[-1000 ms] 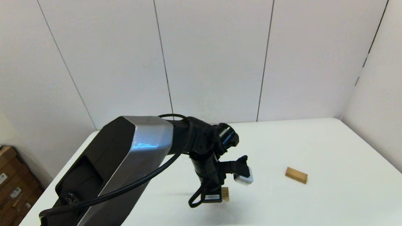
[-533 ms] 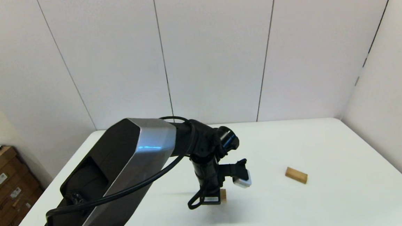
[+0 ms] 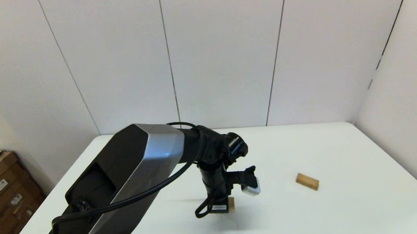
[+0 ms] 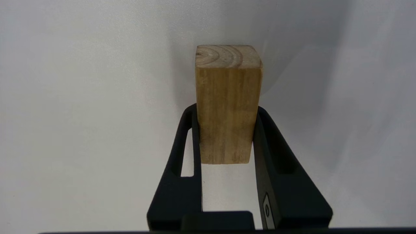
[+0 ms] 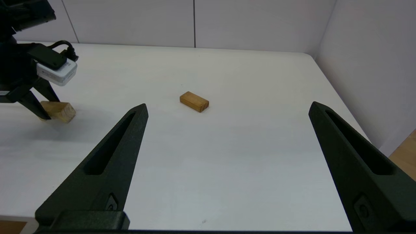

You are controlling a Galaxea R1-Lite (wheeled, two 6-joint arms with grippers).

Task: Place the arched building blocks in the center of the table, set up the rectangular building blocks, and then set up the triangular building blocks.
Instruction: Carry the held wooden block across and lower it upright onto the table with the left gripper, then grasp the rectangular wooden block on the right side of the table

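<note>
Motion since a second ago is slight: the left arm has eased toward the table's middle and lowered a little, so less of the wooden block shows beside its wrist in the head view. The rectangular block (image 3: 307, 181) lying flat to the right has not moved.

The left gripper (image 4: 226, 130) has its two fingers closed against the sides of the arched block (image 4: 228, 104); the notch itself is not visible from any view. From the right wrist view this block (image 5: 58, 111) sits low at the table surface between the dark fingers, though whether it rests on the table or hangs just above cannot be told. The right gripper (image 5: 227, 109) hovers near the table's front edge with its fingers spread wide, holding nothing.

The table (image 3: 344, 210) is plain white and matte. Pale panelled walls (image 3: 223, 58) with thin dark seams close in behind and to the right, and stacked cardboard boxes (image 3: 3, 194) stand beyond the left edge.
</note>
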